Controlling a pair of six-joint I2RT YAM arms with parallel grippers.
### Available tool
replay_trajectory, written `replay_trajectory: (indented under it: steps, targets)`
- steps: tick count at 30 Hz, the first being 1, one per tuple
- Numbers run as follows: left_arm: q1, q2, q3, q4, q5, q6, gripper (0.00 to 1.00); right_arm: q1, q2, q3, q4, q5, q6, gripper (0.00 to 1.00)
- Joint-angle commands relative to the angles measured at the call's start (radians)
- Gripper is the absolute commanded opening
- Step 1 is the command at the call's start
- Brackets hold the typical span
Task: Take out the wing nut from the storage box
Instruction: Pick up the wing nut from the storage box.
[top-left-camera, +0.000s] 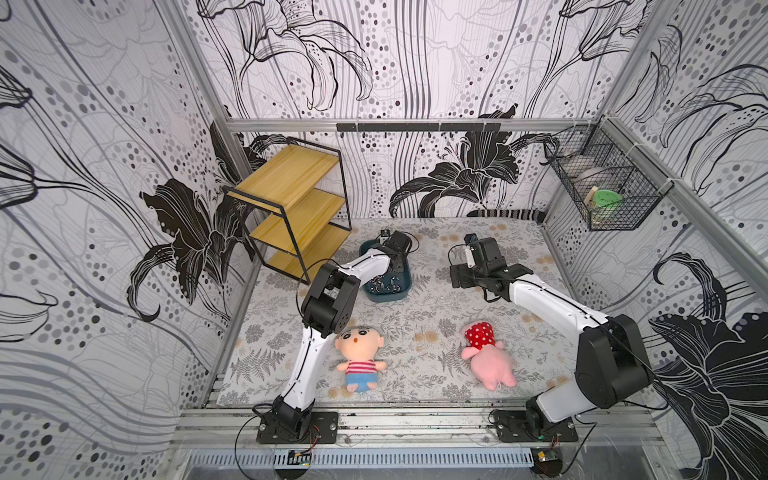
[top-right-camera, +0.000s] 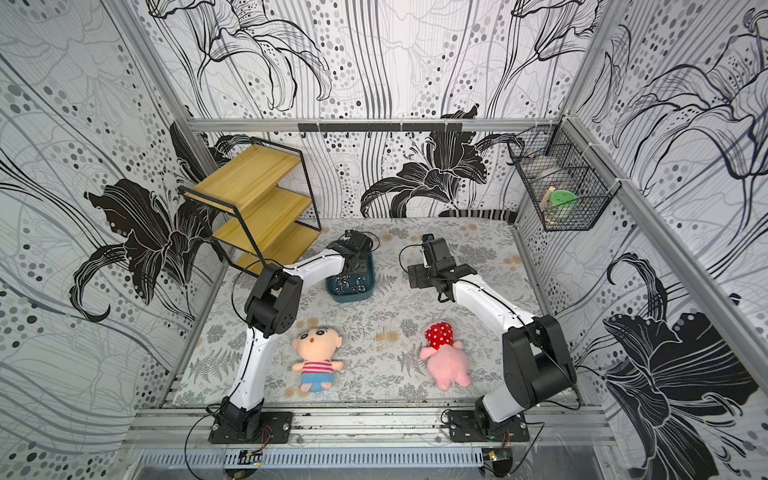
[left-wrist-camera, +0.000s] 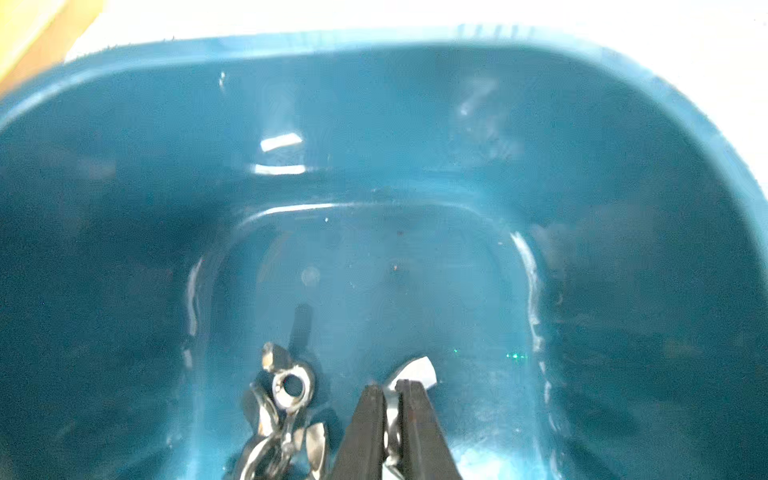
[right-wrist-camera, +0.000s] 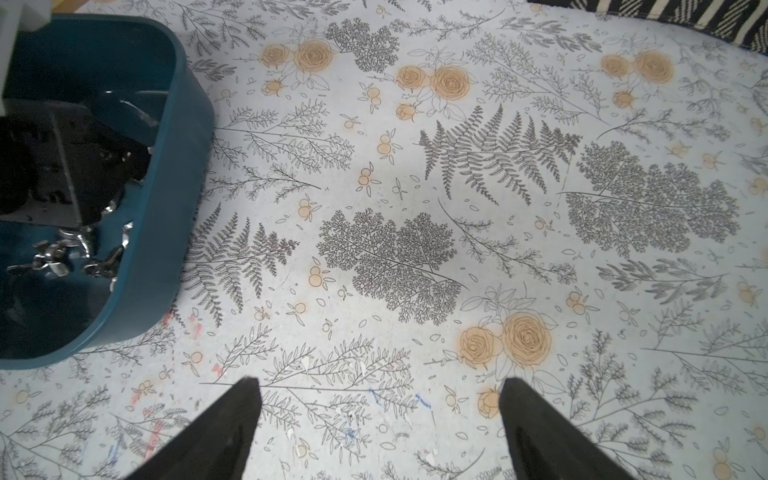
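Down inside the storage box (left-wrist-camera: 124, 174), my left gripper (left-wrist-camera: 392, 388) is pinched tight on one wing nut (left-wrist-camera: 417, 372). The nut is shiny silver metal. One flat, rounded wing pokes out past my black fingertips. Just beside it lies a little heap of other wing nuts (left-wrist-camera: 286, 399), each with a round hole and two small ears. The box is dark teal plastic, smooth and glossy, with round corners and low walls.

The box sits on a cloth (right-wrist-camera: 457, 216) that covers the table. The cloth has grey ferns and pale orange roses printed on it. Near the box, at the back left, stands a shelf (top-left-camera: 291, 208) with yellow wooden boards and a thin black frame. A black wire basket (top-left-camera: 602, 187) hangs on the right wall. Two soft toys lie on the cloth closer to my bases: a boy doll (top-left-camera: 359, 357) in a striped shirt and a pink doll (top-left-camera: 488, 357) with a red spotted hat. The walls (top-left-camera: 415, 62) show big black and white flowers.

My left arm (top-left-camera: 365, 264) bends at the elbow and reaches forward and down into the box. My right arm (top-left-camera: 548, 301) stretches out over the cloth, to the right of the box. My right gripper (right-wrist-camera: 378, 395) is spread wide, with only cloth showing between its fingers.
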Motion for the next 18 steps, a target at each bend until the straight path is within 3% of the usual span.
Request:
replay_trajectory:
  steps: [1, 7, 18]
  targets:
    - [-0.001, 0.003, -0.019, -0.011, 0.024, 0.002, 0.10, 0.008, 0.008, 0.031, -0.020, -0.007, 0.011, 0.96]
    - [-0.001, -0.021, -0.018, -0.009, 0.033, 0.006, 0.03, 0.008, 0.003, 0.032, -0.023, -0.004, 0.012, 0.96]
    - [-0.060, -0.119, 0.048, -0.046, -0.020, 0.050, 0.01, 0.009, -0.007, 0.030, -0.021, 0.026, 0.024, 0.96]
